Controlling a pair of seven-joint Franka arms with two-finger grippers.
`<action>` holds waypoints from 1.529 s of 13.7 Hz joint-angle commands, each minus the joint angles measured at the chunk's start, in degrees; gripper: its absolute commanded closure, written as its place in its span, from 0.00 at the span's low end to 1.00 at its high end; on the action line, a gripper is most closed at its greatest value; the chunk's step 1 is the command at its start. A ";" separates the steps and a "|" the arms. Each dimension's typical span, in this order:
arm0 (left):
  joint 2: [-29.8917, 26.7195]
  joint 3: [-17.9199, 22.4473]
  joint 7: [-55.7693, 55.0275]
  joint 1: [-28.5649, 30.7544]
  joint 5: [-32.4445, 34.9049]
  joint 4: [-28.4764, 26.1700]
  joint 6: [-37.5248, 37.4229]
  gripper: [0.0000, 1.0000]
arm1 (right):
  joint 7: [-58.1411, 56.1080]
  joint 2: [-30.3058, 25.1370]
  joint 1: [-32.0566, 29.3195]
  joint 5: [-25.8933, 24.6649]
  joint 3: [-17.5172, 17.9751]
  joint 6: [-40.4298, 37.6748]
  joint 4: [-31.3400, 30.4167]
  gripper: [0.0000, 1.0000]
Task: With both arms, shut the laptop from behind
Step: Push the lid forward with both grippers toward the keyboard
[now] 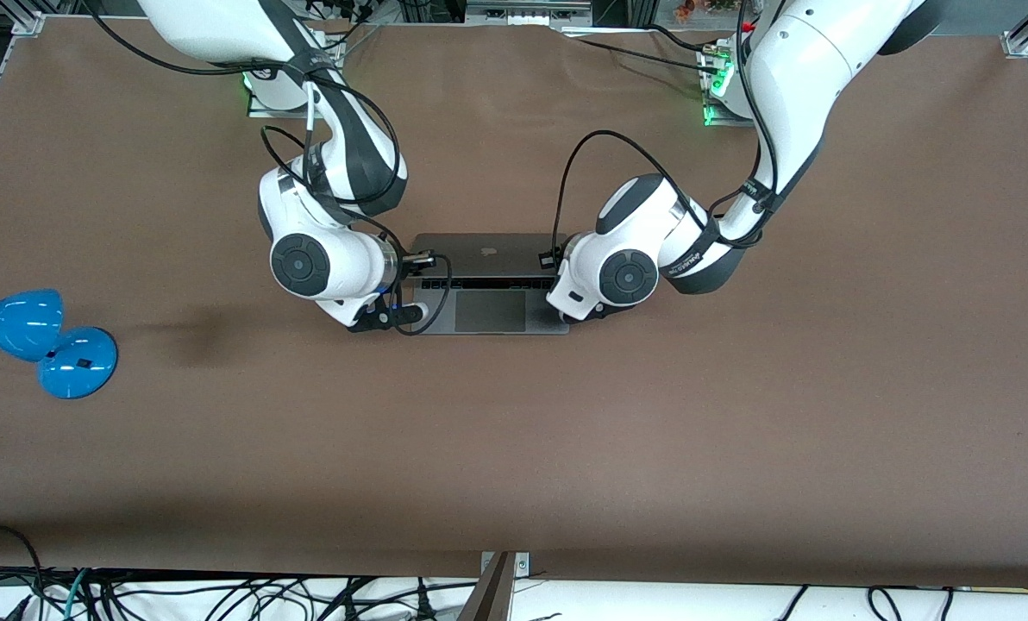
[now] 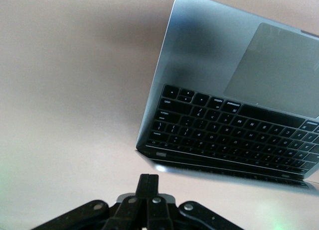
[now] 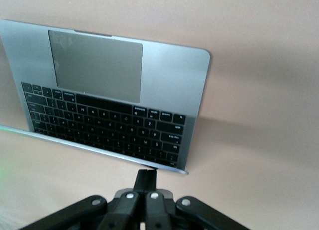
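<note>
1. The laptop (image 1: 490,285) sits on the brown tabletop (image 1: 566,448) about midway between its two ends, partly folded: the lid leans forward over the keyboard, its logo showing from above, with the trackpad at the edge nearer the front camera.

2. The left pincer (image 2: 148,190) is clenched on nothing, fingers pressed together into one blunt tip. It rests at the lid's top edge near the corner toward the left arm's end of the tabletop, at about 3 o'clock of the laptop in the front view.

3. The right pincer (image 3: 145,182) is likewise clenched and empty, set at the lid's top edge near the corner toward the right arm's end, at about 9 o'clock of the laptop.

4. Shut fingers probably serve as pushing stubs, since the lid needs pressing, not gripping.

5. One pincer at each corner likely keeps the lid from twisting as it folds down.

6. A blue desk lamp (image 1: 40,341) stands well apart, at the right arm's end of the tabletop.

7. The closing looks well underway; what remains is to press the lid flat.
</note>
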 commanded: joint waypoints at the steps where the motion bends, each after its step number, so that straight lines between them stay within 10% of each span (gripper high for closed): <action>1: 1.61 0.13 0.29 -0.43 2.00 2.12 -0.17 1.00 | -1.45 1.99 -0.39 -0.69 0.30 1.46 1.65 1.00; 21: 9.00 2.33 0.20 -2.10 6.57 8.10 6.43 1.00 | -7.25 7.09 -1.00 -2.36 0.30 7.01 3.06 1.00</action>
